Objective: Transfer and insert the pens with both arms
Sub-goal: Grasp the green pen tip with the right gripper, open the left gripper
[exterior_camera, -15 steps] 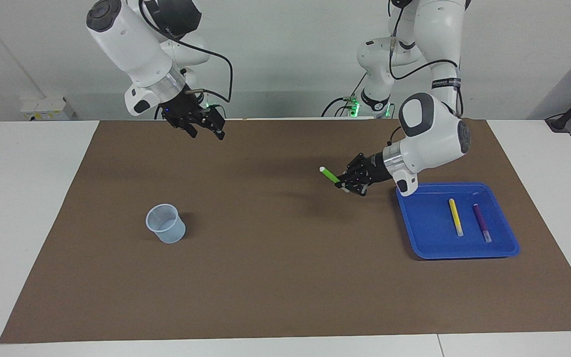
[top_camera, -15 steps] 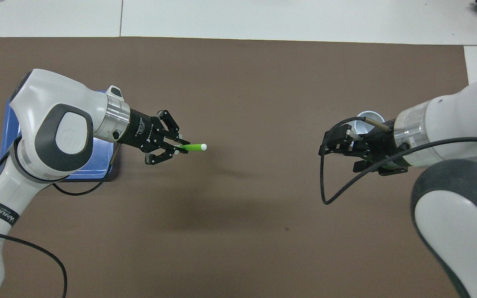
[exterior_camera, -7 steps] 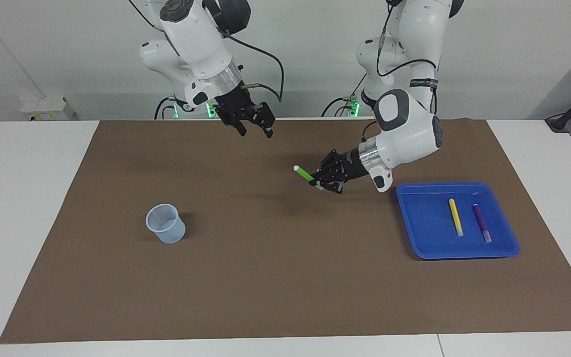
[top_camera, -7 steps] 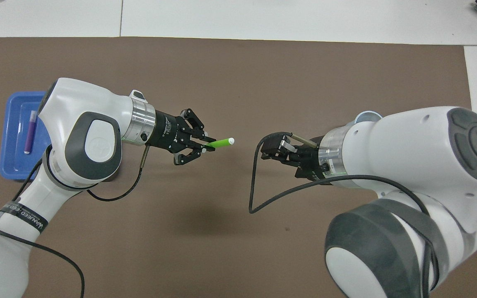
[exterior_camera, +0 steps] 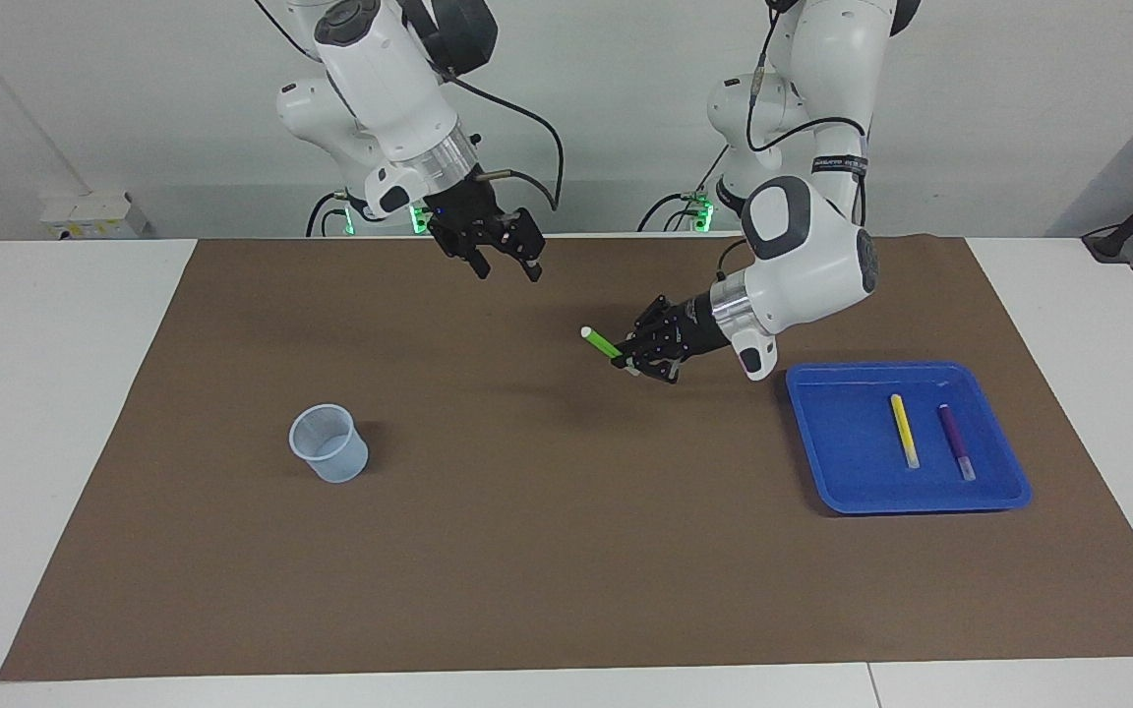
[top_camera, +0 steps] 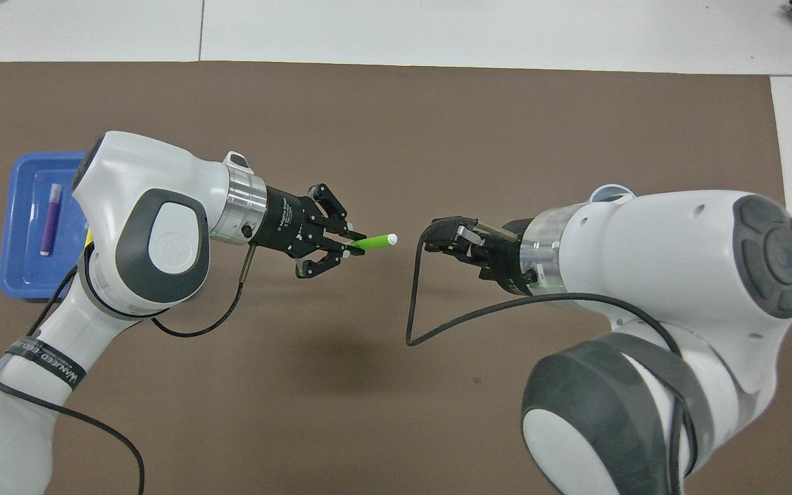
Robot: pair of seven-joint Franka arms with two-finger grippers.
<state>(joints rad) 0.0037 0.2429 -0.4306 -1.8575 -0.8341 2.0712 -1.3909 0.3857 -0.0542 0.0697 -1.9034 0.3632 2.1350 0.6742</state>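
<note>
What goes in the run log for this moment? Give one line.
left gripper: shut on green pen, over mat | right gripper: open, facing pen, apart | yellow pen, purple pen: in tray | cup: no pen inside

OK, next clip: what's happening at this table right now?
The left gripper is shut on the green pen, holding it above the middle of the brown mat with its white cap pointing toward the right gripper. The right gripper is open in the air close to the pen's cap but not touching it, so this looks like a handover being set up. The yellow pen and purple pen lie in the blue tray. The cup holds no pen.
</note>
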